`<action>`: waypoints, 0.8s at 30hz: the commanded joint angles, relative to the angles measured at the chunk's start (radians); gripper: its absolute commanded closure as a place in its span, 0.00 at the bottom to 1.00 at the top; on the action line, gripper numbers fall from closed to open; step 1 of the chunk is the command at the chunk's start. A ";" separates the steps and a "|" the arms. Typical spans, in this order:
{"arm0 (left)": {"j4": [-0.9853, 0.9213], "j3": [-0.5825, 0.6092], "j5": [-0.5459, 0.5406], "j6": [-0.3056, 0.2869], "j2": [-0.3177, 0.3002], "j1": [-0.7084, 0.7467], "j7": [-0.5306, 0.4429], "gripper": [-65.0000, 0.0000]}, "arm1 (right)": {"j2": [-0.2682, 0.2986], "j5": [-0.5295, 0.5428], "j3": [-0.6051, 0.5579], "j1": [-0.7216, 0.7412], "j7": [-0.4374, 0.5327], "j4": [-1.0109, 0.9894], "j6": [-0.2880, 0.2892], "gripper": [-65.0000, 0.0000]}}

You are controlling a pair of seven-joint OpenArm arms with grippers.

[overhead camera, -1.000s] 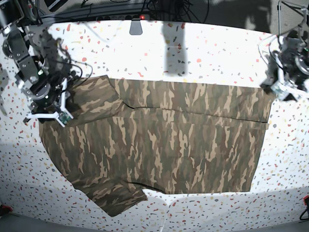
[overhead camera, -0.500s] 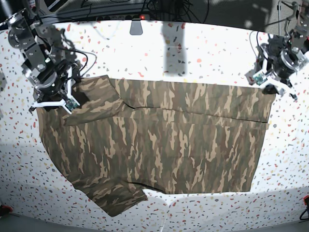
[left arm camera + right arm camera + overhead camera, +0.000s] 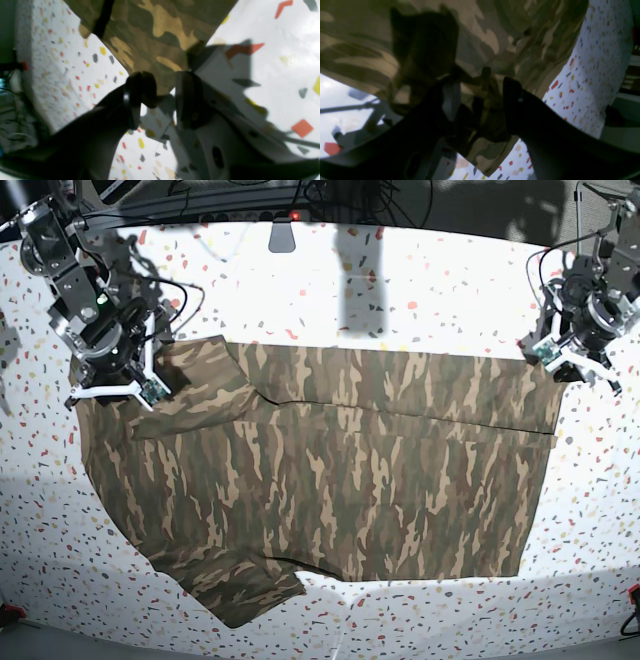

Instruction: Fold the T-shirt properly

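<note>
The T-shirt (image 3: 340,460) lies spread flat on the speckled counter (image 3: 420,290), one long strip already folded over along its far edge. Its body stretches between the two pincers.

Over the last second the right pincer (image 3: 110,390) has slid near the hem towards the counter's back edge. It now sits over the far hem corner. In its wrist view the fingers (image 3: 512,100) stand apart with rumpled cloth rising between them. Whether they pinch that cloth I cannot tell.

The left pincer (image 3: 580,370) has swung about beside the shirt's shoulder corner and is still moving. Its jaws are apart, and the corner's tip lies just ahead of them, reaching into the gap.

Judging by this, both arms are lining up on opposite ends for the next fold, and the left one still has to close on its corner.
</note>
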 commanded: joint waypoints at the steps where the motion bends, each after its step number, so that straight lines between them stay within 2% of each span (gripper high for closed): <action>1: 0.006 0.024 0.028 -0.001 -0.016 0.003 0.001 0.67 | 0.019 -0.006 0.012 0.011 0.011 0.020 -0.013 0.57; 4: 0.006 0.100 0.077 0.007 -0.019 0.002 0.038 0.67 | 0.019 -0.005 0.012 0.012 0.011 0.024 -0.013 0.57; 7: 0.006 0.126 0.093 0.056 -0.019 -0.003 0.045 0.67 | 0.019 -0.005 0.012 0.011 0.011 0.024 -0.013 0.57; 14: 0.006 0.125 0.117 0.059 -0.089 -0.001 0.061 0.67 | 0.017 -0.005 0.012 0.011 0.011 0.024 -0.013 0.57; 22: 0.001 0.125 0.080 0.059 -0.083 -0.037 0.042 0.67 | -0.035 -0.002 0.012 0.011 0.009 0.026 -0.012 0.57; 24: -0.015 0.125 0.080 0.058 -0.083 -0.045 0.043 0.75 | -0.039 -0.002 0.012 0.011 -0.008 0.034 -0.012 0.57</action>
